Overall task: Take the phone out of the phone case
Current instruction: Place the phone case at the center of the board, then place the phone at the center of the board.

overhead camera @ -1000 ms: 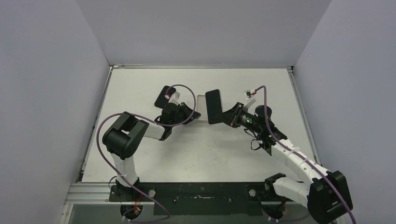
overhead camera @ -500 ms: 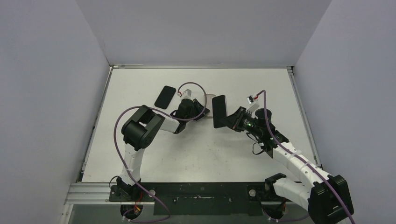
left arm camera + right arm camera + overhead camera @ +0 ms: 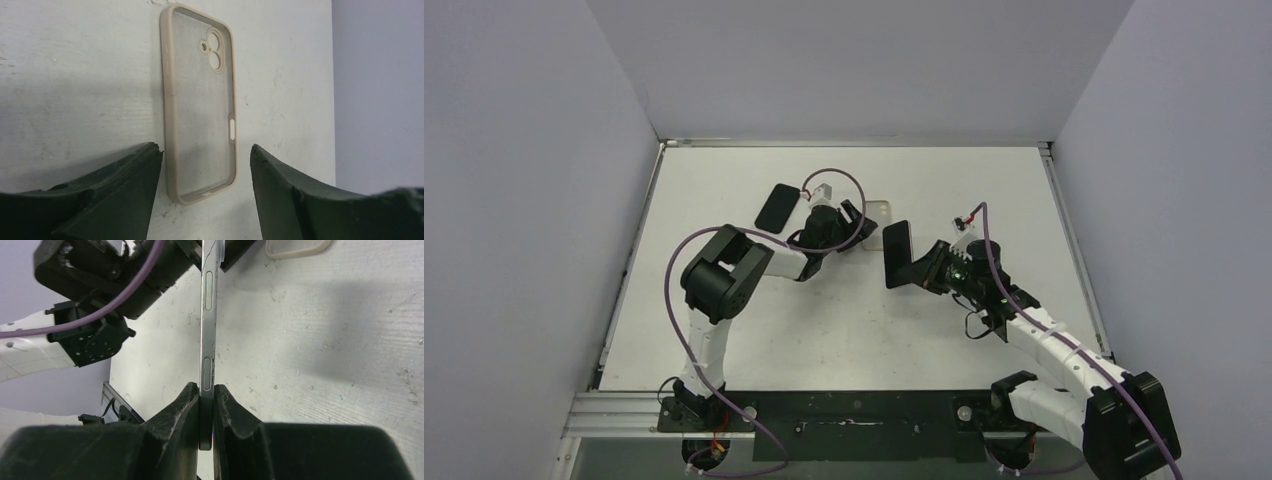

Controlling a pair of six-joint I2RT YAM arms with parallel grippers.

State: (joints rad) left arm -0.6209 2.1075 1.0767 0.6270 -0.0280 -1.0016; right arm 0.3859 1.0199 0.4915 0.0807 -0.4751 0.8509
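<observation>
Since a second ago the phone (image 3: 897, 254) has come down and toward the near side, away from the phone case (image 3: 200, 100), and the left gripper (image 3: 206, 150) has let the case go. The phone is now held tilted above the table (image 3: 844, 330), pinched across its thin side by the right gripper (image 3: 206, 390), whose fingers are clamped tight on it. The case lies empty and flat, its near end between the left gripper's parted fingers, which seem just clear of its rim.

The separation looks done, so the step in hand is likely parting cleanly. The left gripper should back straight out along the case so neither finger drags the rim. The right gripper's narrow hold calls for slow wrist turns.

Open table lies nearer the bases, between the arms. The case sits toward the back wall (image 3: 844, 70), and a dark flat slab (image 3: 777, 206) lies just left of the left wrist.
</observation>
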